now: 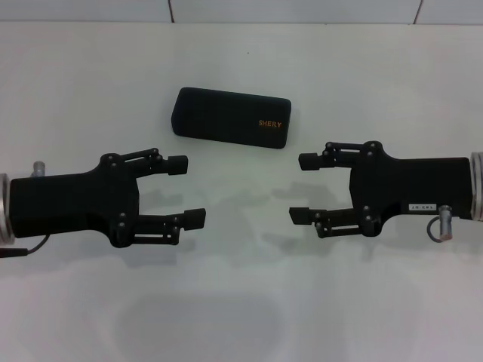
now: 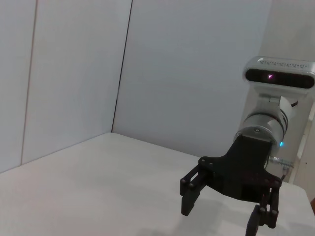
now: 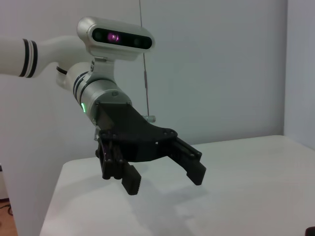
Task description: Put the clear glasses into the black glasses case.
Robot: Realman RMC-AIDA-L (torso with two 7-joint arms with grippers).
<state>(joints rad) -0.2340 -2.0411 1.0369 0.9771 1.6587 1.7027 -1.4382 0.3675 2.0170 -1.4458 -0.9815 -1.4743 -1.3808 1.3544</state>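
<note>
The black glasses case lies closed on the white table, toward the back centre, with orange lettering on its lid. The clear glasses do not show in any view. My left gripper hovers in front of and to the left of the case, open, with nothing between its fingers. My right gripper faces it from the right, also open and holding nothing. The left wrist view shows the right gripper across the table. In the right wrist view the left gripper is seen the same way.
White wall panels run along the table's far edge. Faint shadows lie on the table between and below the two grippers.
</note>
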